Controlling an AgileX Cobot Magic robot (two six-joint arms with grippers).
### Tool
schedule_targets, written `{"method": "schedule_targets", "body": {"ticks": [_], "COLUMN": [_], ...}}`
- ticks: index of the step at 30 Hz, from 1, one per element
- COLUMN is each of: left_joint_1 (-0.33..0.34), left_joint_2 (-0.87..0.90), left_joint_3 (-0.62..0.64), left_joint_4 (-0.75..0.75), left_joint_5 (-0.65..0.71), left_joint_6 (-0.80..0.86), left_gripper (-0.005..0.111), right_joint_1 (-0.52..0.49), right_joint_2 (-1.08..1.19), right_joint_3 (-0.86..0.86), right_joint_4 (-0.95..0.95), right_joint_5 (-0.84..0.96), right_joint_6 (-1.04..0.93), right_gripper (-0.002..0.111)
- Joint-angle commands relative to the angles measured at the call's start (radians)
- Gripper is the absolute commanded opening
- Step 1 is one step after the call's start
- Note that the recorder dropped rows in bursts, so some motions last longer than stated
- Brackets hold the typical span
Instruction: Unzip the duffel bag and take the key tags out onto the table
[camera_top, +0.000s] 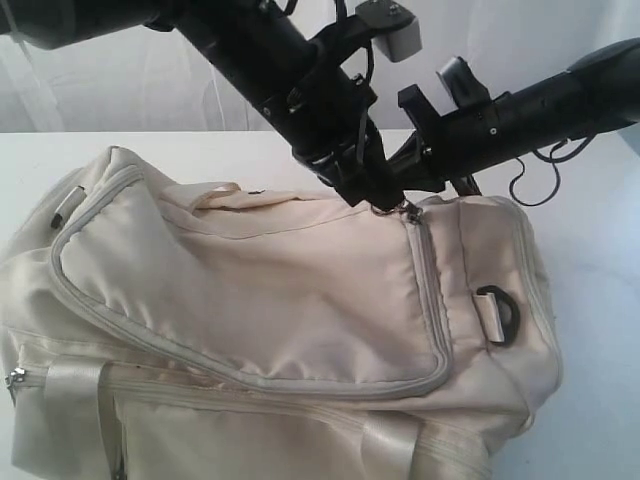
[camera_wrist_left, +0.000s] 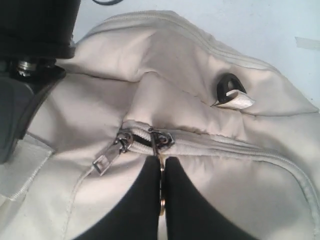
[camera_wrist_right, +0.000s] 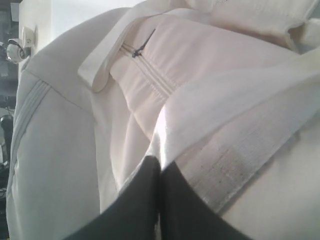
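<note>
In the exterior view, the duffel bag (camera_top: 250, 290) is seen lying on the table (camera_top: 600, 300), filling most of the frame. Its grey zipper track (camera_top: 432, 290) is closed along the whole length that shows. No key tags are to be seen anywhere, so they are judged to be inside the bag, out of sight. The left gripper (camera_top: 385, 203) and the right gripper (camera_top: 420, 185) are seen meeting at the top corner of the bag, where the track ends, near the black D-ring (camera_top: 500, 315). How the jaws stand cannot be read from here.

In the left wrist view, the left arm's black fingers (camera_wrist_left: 135, 205) are pressed together on a metal pull ring (camera_wrist_left: 161, 200), which hangs from one slider (camera_wrist_left: 160, 137). A second slider (camera_wrist_left: 125, 141) sits just beside it, its flat pull tab (camera_wrist_left: 102, 162) lying loose on the fabric. Only a small dark slit is shown between the two, so the opening is judged to be barely begun.

In the right wrist view, the right arm's fingers (camera_wrist_right: 130, 210) are closed tight. A fold of the bag's fabric appears to be pinched between them, beside a band of webbing (camera_wrist_right: 240, 160). This hold is taken to be for bracing the bag.

Almost all of the task is left: the slider is to be drawn along the track, the flap parted, and the tags found and set on the table.
</note>
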Motion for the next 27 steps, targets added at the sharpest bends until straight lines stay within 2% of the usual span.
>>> {"method": "schedule_targets", "body": {"ticks": [1, 6, 13, 21, 24, 27], "left_joint_1": [-0.006, -0.031, -0.097, -0.131, -0.131, -0.128], "left_joint_2": [-0.018, 0.005, 0.014, 0.019, 0.019, 0.014], "left_joint_3": [-0.003, -0.003, -0.003, -0.003, -0.003, -0.003], "left_joint_4": [-0.089, -0.113, -0.117, -0.118, -0.071, 0.045], "left_joint_5": [0.137, 0.180, 0.161, 0.178, 0.188, 0.126], "left_joint_6": [-0.019, -0.019, -0.019, -0.021, -0.032, -0.101], "left_gripper": [0.000, 0.000, 0.000, 0.000, 0.000, 0.000], "right_joint_1": [-0.029, -0.040, -0.040, -0.040, -0.047, -0.058], "right_joint_2": [0.001, 0.001, 0.001, 0.001, 0.001, 0.001], "right_joint_3": [-0.018, -0.018, -0.018, -0.018, -0.018, -0.018], "right_joint_4": [0.032, 0.037, 0.042, 0.042, 0.042, 0.042], "right_joint_5": [-0.040, -0.040, -0.040, -0.042, -0.040, -0.029], "right_joint_6": [-0.005, -0.008, -0.012, -0.014, -0.014, -0.014], "right_gripper": [0.000, 0.000, 0.000, 0.000, 0.000, 0.000]}}
